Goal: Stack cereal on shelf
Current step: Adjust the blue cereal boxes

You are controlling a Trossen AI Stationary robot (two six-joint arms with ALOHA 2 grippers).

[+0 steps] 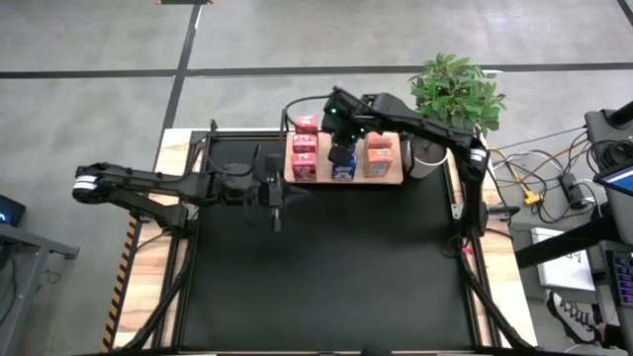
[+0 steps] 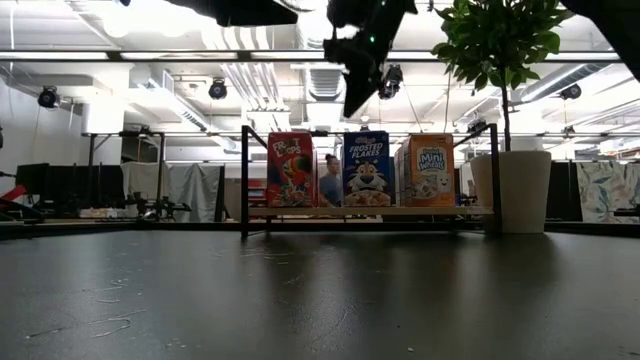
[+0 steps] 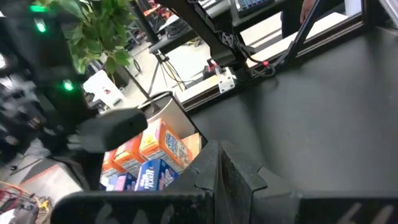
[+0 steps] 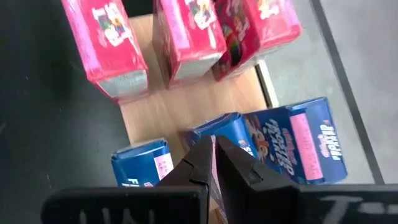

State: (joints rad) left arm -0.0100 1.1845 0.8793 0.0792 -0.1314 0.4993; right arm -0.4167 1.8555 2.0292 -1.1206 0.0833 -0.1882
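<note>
Cereal (image 2: 366, 168) upright, fronts twd table

Both arms are built from dark, near-black links of slender, angular section joined by rounded joint housings. The left arm (image 1: 148, 184) carries a white band at the joint farthest from its tool. The right arm (image 1: 435, 129) carries a similar white band on the joint housing well back from its tool, and small green indicator lights glow on the wrist housing just behind the tool. Each gripper has two flat, matte black fingers (image 4: 233, 165) with angular, wedge-shaped tips, mounted on a broad black crossbar directly behind them. The left gripper (image 3: 219, 171) shows stepped, notched finger edges.
</note>
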